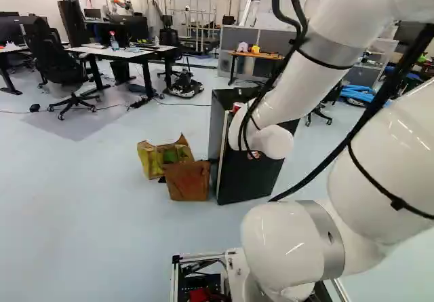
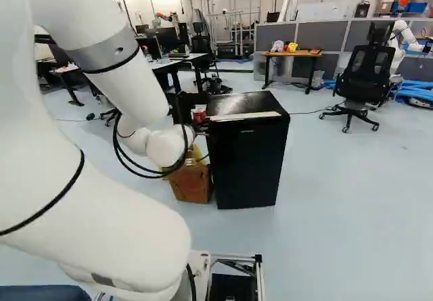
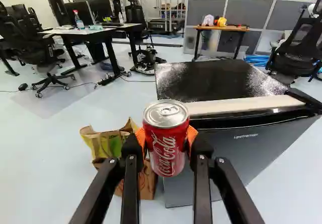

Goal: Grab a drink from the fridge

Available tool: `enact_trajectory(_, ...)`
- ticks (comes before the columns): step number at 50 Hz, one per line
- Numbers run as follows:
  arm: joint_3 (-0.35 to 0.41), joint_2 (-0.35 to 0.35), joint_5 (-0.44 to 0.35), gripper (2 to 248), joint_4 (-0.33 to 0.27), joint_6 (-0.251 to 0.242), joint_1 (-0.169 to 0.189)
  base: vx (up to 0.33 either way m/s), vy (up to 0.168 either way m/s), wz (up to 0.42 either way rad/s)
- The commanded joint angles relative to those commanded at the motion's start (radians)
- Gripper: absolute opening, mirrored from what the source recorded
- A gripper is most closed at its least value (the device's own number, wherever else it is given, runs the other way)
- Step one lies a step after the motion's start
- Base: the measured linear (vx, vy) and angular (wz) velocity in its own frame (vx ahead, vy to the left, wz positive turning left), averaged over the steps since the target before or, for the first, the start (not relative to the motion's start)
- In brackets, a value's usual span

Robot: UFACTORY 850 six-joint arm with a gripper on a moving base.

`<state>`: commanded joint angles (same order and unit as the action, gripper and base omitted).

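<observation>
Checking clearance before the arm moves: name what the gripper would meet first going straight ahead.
Probably the fridge, at the near top corner seen behind the red can in the gripper; depth is unclear, so it might pass just over or beside.

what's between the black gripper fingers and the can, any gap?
Only the orange pads, one on each side of the red can. Both touch it, with no gap showing. Seen in the wrist view.
</observation>
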<state>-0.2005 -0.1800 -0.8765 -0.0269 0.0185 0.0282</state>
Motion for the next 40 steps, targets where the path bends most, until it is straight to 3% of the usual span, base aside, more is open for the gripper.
enact_trajectory(40, 0.112, -0.098, 0.004, 99, 0.027, -0.018, -0.028, 0.0, 0.0, 0.0)
